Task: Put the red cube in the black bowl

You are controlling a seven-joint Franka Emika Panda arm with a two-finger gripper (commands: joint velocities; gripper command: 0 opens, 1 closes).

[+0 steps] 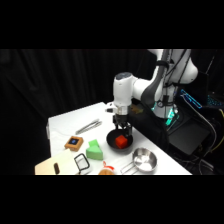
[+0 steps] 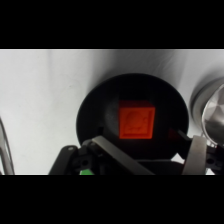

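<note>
The small red cube (image 1: 121,142) (image 2: 136,121) lies flat inside the round black bowl (image 1: 111,139) (image 2: 95,107), near its middle. My gripper (image 1: 122,129) (image 2: 148,146) hangs just above the bowl, straight over the cube. In the wrist view its two fingers (image 2: 107,148) stand well apart, wider than the cube, and do not touch it. The gripper is open and holds nothing.
A shiny metal pan (image 1: 144,160) (image 2: 212,107) sits close to the bowl's right. A green block (image 1: 93,150), a brown block with a blue centre (image 1: 74,142), metal tongs (image 1: 89,126) and a wooden board (image 1: 52,166) lie to the left on the white table (image 1: 65,122).
</note>
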